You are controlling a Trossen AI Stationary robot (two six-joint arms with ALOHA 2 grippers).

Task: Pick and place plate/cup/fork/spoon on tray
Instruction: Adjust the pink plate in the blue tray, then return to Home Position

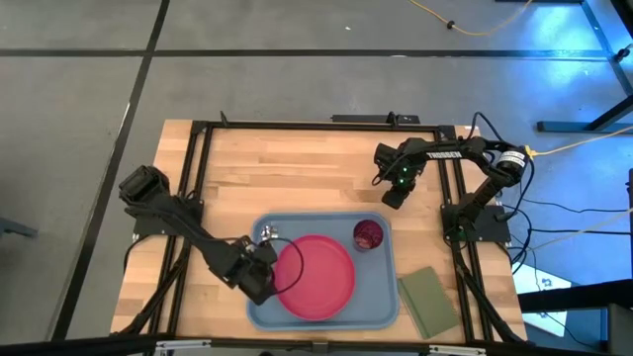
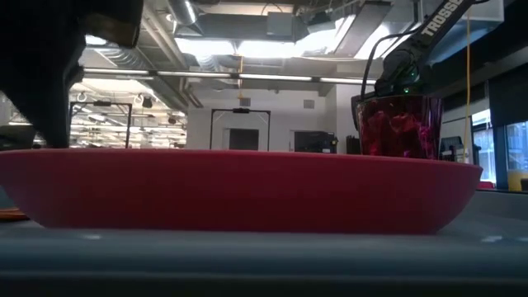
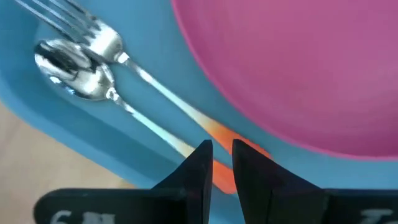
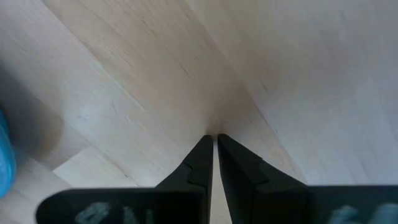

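A: What sits closest to the low camera?

B: The plate (image 2: 239,188), its red rim filling that view. It lies in the middle of the tray (image 1: 381,305), which rests at the table's (image 1: 297,168) near edge.

A: And the smaller things?

B: The cup (image 1: 368,234) stands in the tray's far right corner, just beside the plate. The fork (image 3: 93,34) and spoon (image 3: 74,65) lie side by side along the tray's left rim, orange handles running beside the plate's edge.

A: The pincers?

B: The left gripper (image 3: 222,163) is part open above the orange handles, holding nothing yet. The right gripper (image 4: 215,149) hangs over bare wood near the table's far right corner, fingers nearly together, empty. An olive pad (image 1: 428,302) lies right of the tray.
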